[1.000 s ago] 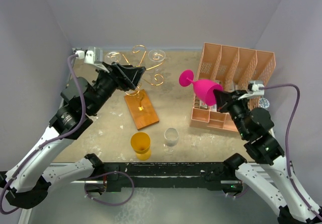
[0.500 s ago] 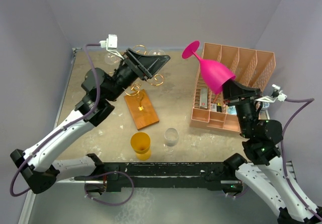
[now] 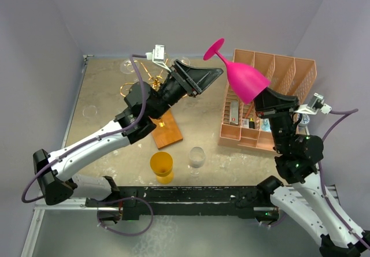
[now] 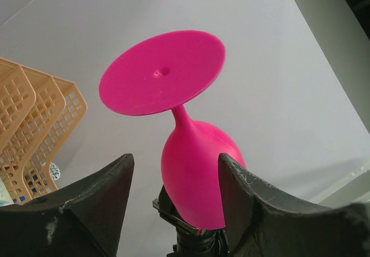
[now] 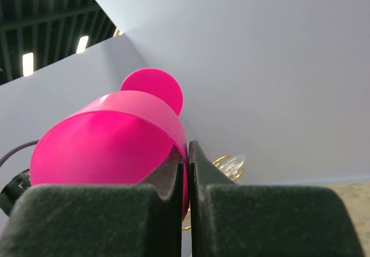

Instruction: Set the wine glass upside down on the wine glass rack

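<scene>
Spread wide and holding nothing, the left fingers [image 3: 207, 79] have swung away from the wine glass rack [image 3: 171, 133] at 10 o'clock and now face the wine glass [image 3: 245, 81] at 1 o'clock. In the left wrist view its stem sits framed between them, untouched as far as shows. Meanwhile the right fingers [image 5: 186, 176], pinched onto the wall of the bowl at its rim, have raised the glass higher and tipped its foot uppermost. That looks like a handover being set up before hanging.

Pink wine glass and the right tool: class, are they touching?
Touching. The right wrist view shows the right tool pinched shut on the rim of the pink wine glass.
</scene>
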